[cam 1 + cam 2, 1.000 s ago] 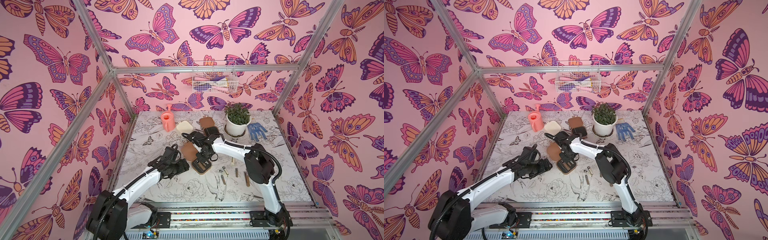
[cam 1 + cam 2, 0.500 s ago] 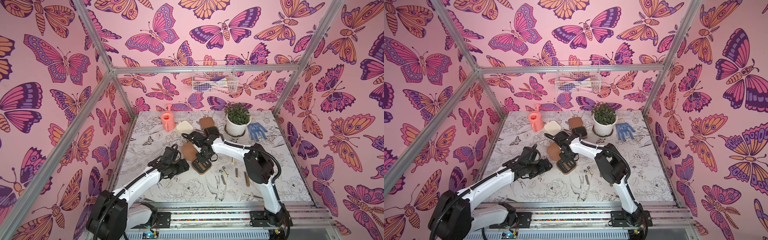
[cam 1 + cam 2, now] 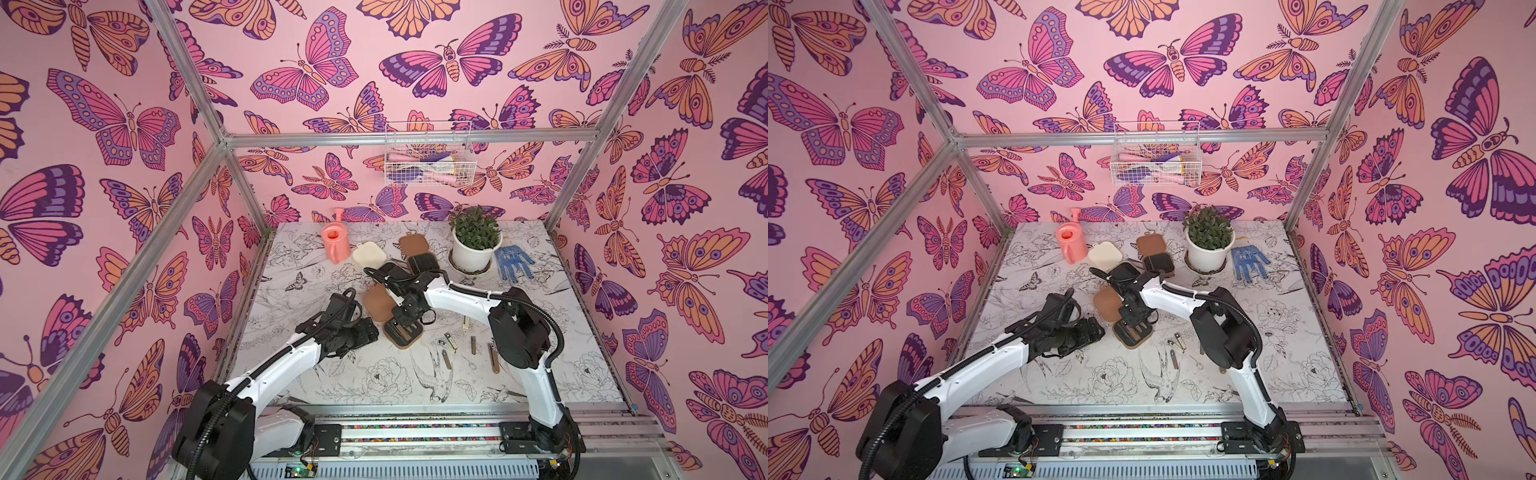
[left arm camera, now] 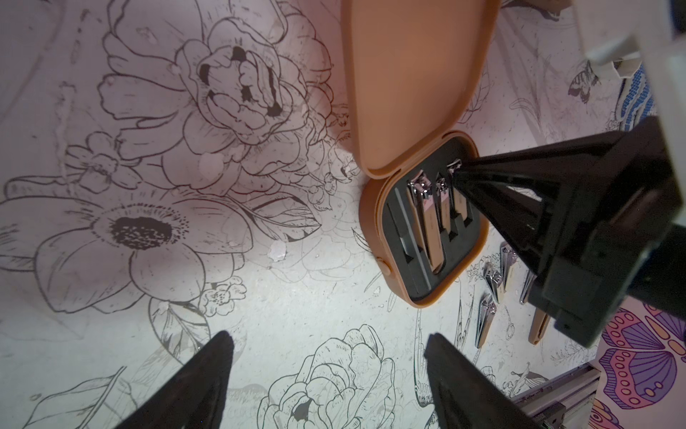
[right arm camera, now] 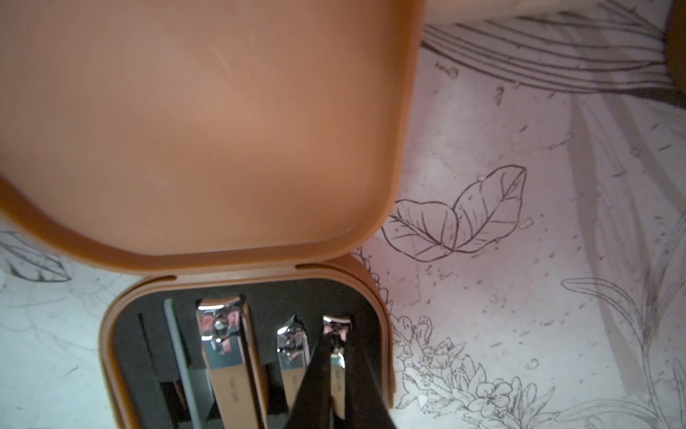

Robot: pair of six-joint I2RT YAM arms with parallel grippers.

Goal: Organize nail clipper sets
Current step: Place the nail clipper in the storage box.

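Tan case (image 3: pixel 401 338) open mid-table, your right gripper (image 5: pixel 336 351) in it.
Your left gripper (image 4: pixel 326 340) hovers spread and empty just beside the case; your right pinches a small clipper (image 5: pixel 335 330) at its end slot.

Walls (image 3: pixel 124 124) pink, patterned with purple, magenta and orange butterflies; table (image 3: pixel 374 382) white with black line-drawn flowers and birds; at its eleven o'clock a salmon-pink watering can (image 3: pixel 334 245), beside it a cream case (image 3: pixel 368 254); at one o'clock a blue glove (image 3: pixel 512 262) dotted white, and a white pot (image 3: pixel 473 253) of green leaves; centre, a tan-brown case (image 4: pixel 408 74), lined black, holding silver-headed, rosy-tan clippers (image 5: pixel 230 353); arms (image 3: pixel 270 374) white, jointed black.
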